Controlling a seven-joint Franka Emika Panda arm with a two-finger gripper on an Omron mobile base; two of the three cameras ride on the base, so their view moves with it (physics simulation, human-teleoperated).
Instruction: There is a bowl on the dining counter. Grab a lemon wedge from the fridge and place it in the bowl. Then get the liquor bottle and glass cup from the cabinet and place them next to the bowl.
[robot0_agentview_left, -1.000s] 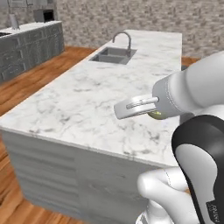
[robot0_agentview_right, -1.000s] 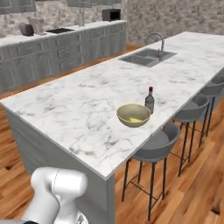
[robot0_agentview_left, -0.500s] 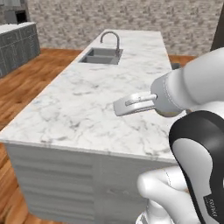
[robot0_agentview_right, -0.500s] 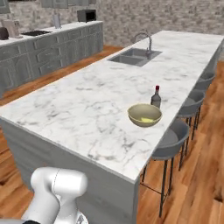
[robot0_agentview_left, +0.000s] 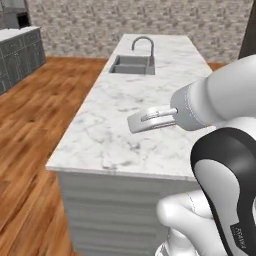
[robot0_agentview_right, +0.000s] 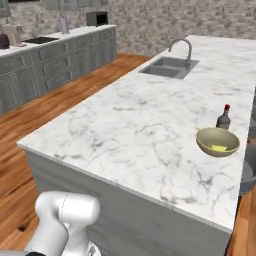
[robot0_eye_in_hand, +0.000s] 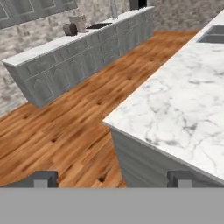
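Observation:
An olive bowl (robot0_agentview_right: 217, 141) stands on the marble dining counter (robot0_agentview_right: 130, 130) near its right edge, with a yellow lemon wedge (robot0_agentview_right: 218, 148) lying inside. Just behind the bowl, close to its rim, the dark liquor bottle (robot0_agentview_right: 223, 118) with a red cap stands upright. My gripper (robot0_eye_in_hand: 113, 179) is open with nothing between its fingertips (robot0_eye_in_hand: 43, 178). It hangs in front of the counter's near end (robot0_agentview_left: 134, 123), pointing left toward the wooden floor and well away from the bowl. The glass cup and the fridge are out of view.
A sink (robot0_agentview_right: 170, 67) with a curved faucet (robot0_agentview_right: 182, 47) is set in the counter's far half. Grey base cabinets (robot0_eye_in_hand: 65, 65) with small appliances on top line the far wall across the wooden floor (robot0_eye_in_hand: 57, 131). A grey stool (robot0_agentview_right: 247, 175) stands by the counter's right side.
The whole picture has shifted in both base views, so the base has been driving round the counter's near end. The arm keeps its pose, and the gripper stays open.

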